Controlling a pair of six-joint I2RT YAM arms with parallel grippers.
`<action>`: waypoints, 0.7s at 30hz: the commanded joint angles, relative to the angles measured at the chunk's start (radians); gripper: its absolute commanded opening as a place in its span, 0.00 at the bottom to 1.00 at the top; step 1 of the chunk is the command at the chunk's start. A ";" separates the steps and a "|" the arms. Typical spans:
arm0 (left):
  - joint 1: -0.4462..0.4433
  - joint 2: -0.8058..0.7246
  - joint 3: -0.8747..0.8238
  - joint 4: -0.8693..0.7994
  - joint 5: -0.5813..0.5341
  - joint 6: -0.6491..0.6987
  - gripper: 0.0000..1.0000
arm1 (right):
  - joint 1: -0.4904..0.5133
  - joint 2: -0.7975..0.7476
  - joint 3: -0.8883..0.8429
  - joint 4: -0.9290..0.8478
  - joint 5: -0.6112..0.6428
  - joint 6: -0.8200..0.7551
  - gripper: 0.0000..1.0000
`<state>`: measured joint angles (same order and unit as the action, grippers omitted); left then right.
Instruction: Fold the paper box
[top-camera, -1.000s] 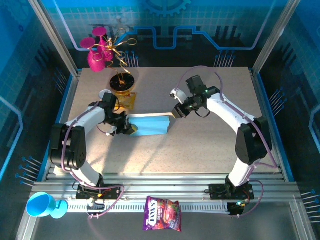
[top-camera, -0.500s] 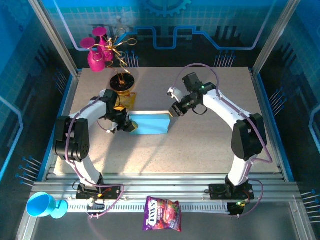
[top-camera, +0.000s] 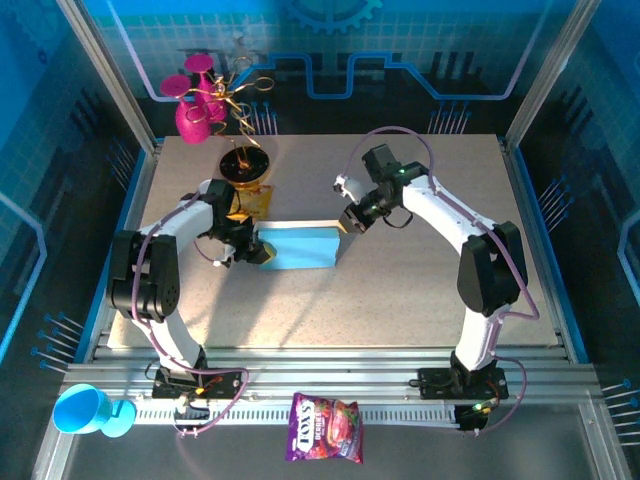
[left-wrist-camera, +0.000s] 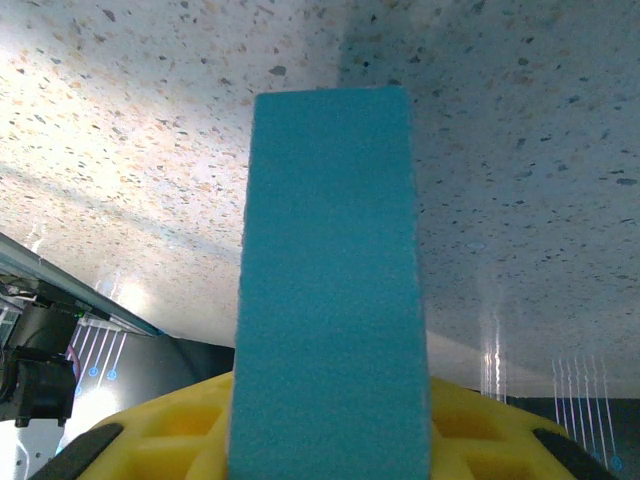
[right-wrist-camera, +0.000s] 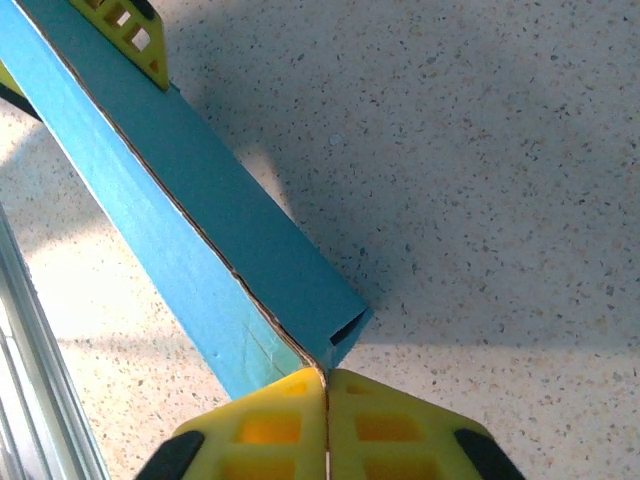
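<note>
Paper box (top-camera: 298, 247) is held up above the middle of the speckled table (top-camera: 420, 290), folded up into a long light-blue sleeve. At its left end the left gripper (top-camera: 254, 251) is clamped on it, with yellow fingers (left-wrist-camera: 470, 415) on either side of the cardboard. At the right end, the right gripper (top-camera: 347, 224) has its 2 fingers pressed together, tips touching the box's open corner. Can't tell if they're pinching an edge.
</note>
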<state>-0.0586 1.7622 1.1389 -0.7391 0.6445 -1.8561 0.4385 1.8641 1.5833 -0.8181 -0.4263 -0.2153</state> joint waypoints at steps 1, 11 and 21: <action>0.014 0.045 -0.010 -0.057 -0.157 -0.012 0.00 | 0.011 0.027 0.043 -0.040 -0.010 0.020 0.03; 0.014 0.039 -0.024 -0.034 -0.160 -0.037 0.00 | 0.025 0.011 0.041 -0.047 -0.007 0.118 0.00; 0.013 0.024 -0.073 0.023 -0.173 -0.102 0.00 | 0.068 -0.053 -0.033 0.031 0.080 0.333 0.00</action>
<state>-0.0475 1.7664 1.1091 -0.7055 0.6605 -1.8877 0.4770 1.8549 1.5845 -0.8070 -0.3664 0.0170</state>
